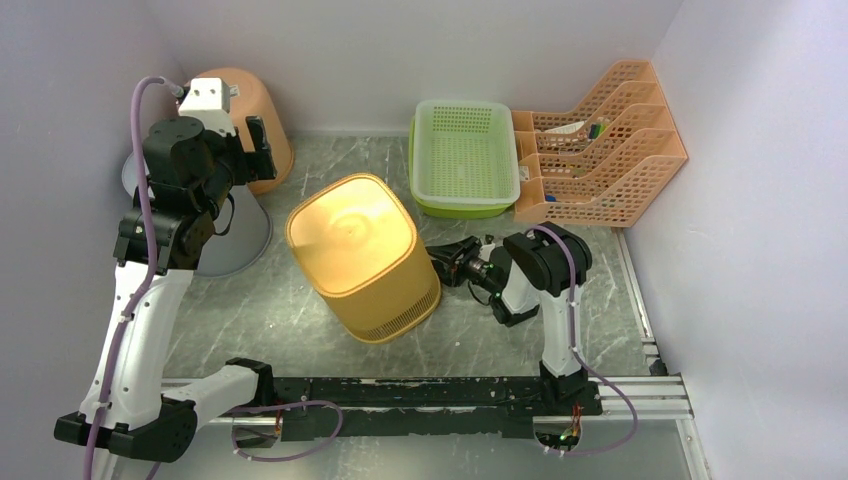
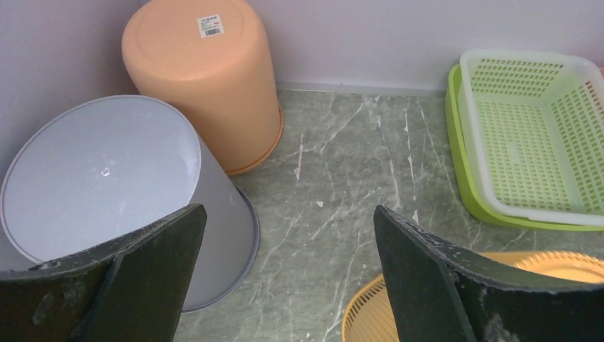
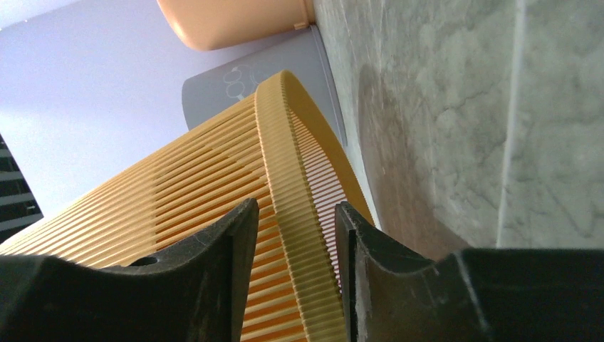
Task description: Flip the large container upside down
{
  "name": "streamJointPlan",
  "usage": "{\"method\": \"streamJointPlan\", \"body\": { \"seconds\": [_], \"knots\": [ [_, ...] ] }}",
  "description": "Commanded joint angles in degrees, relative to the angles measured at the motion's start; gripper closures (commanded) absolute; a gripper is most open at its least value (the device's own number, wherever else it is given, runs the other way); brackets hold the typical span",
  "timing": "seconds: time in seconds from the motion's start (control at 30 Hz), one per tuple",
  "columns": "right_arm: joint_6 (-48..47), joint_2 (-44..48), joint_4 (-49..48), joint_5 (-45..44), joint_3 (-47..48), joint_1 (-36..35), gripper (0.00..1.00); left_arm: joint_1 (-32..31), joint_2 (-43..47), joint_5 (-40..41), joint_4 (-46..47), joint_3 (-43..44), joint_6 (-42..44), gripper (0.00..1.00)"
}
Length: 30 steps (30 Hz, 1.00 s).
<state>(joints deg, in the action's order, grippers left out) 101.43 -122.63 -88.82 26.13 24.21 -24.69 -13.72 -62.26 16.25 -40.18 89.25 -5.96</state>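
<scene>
Yellow ribbed plastic fills the near middle of the marble-patterned table (image 1: 300, 320): the large container (image 1: 362, 255) is still tilted there, mouth down with its smooth closed base up, so the flip looks nearly done. It should be light, with thin walls that give a little. The glossy base offers nothing to pinch, so the thick grooved rim (image 3: 299, 206) is the sensible hold.

The right gripper (image 3: 293, 242) lies low at that rim, its jaws a little apart on either side of the band. A sliver of gap shows on each side, so it reads as loose, not pinching.

Further back on the left, the left gripper (image 2: 290, 214) is spread wide and empty above a smooth grey bucket (image 2: 100, 178) and a peach one (image 2: 199, 71), both inverted. A green perforated basket (image 2: 527, 135) and an orange lattice file rack (image 1: 600, 140) sit against the far wall.
</scene>
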Motion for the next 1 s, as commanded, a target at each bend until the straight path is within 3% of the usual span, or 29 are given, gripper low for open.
{"method": "streamJointPlan", "body": {
  "seconds": [0.0,0.43,0.77,0.97],
  "knots": [
    [4.44,-3.59,-15.44,1.31,-1.81,3.19,0.55,-0.17,0.69,-0.59,1.64,-0.57,0.39,0.01],
    [-1.03,-3.65,-15.21,1.8,-5.5,6.05,0.52,-0.17,0.17,-2.33,5.24,-4.57,-0.3,0.0],
    [-8.67,-3.66,-15.02,5.72,-11.59,16.35,0.52,-0.16,-1.14,-3.94,7.19,-6.37,-1.13,0.0],
    [-11.94,0.8,-12.85,7.23,-12.87,17.39,0.51,-0.17,-1.94,-4.32,7.66,-6.68,-1.09,0.0]
  ]
}}
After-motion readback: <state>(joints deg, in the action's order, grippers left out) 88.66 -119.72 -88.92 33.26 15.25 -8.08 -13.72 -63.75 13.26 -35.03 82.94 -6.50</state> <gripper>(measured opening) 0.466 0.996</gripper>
